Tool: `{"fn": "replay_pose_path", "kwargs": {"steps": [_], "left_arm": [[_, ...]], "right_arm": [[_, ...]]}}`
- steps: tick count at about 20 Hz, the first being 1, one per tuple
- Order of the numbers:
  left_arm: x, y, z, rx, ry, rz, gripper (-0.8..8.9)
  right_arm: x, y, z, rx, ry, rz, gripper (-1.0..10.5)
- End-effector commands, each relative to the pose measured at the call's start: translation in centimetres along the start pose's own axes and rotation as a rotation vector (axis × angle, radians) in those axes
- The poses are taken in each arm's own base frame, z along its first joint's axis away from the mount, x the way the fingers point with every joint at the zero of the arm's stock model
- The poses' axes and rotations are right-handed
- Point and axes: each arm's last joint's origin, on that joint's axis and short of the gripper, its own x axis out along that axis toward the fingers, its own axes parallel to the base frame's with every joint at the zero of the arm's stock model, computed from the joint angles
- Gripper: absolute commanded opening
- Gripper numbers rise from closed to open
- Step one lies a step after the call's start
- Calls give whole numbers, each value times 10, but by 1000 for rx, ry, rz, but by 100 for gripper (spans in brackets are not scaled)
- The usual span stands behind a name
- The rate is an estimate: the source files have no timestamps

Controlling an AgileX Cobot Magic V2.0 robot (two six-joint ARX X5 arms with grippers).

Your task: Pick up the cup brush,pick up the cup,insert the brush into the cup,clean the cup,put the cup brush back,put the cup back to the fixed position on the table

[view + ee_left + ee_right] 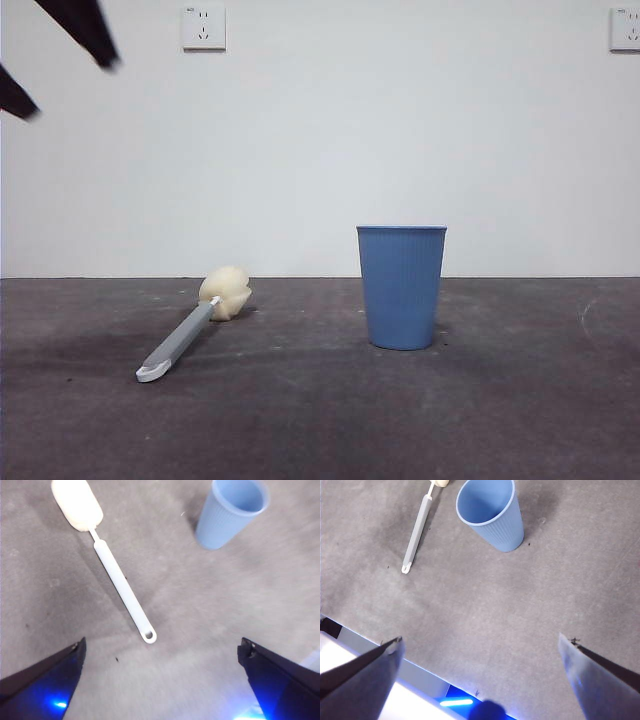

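White wall is running behind the table (520, 400), which is showing dark grey-brown and slightly scuffed in the front view; two wall sockets (203, 28) are sitting high on that wall, one towards each upper corner.

On the table the cup brush (190, 332) is lying flat, its cream-yellow sponge head pointing towards the wall and its white looped tip pointing towards the front camera; the cup (401, 287) is standing upright on its base, mouth open upwards, well apart from the brush and to the right of it in the front view; nothing is touching either of them.

From the left wrist view, the left gripper (162, 680) is hanging above the table with its two black jaws spread wide and nothing between them; the brush (120, 577) is lying full length ahead of it, the looped tip being the nearest part, and the cup (231, 512) is standing farther off.

From the right wrist view, the right gripper (480, 675) is likewise hanging high with its jaws wide apart and gripping nothing; the cup (492, 515) and the brush handle (416, 535) are both lying well beyond it; a pale table edge is showing beneath this gripper.

In the front view, two black tips are showing at the top left corner; they belong to the left gripper.
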Motion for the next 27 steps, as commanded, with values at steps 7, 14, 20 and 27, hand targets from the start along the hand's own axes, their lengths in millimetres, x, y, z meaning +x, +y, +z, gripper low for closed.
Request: {"fn": "replay_pose_path", "kwargs": {"steps": [7,14,20,27], "left_arm": [[105,-15,10,-78,134,202,561],[157,-9,-2,-133,234,260,561],[176,-6,-8,-165,260,302,561],[188,-5,-14,-183,284,331,561]], "right_arm": [[1,0,1,36,-2,3,599],[1,0,1,39,-8,2,599],[1,0,2,35,-14,1,599],[1,0,3,31,-27,1,599]]}}
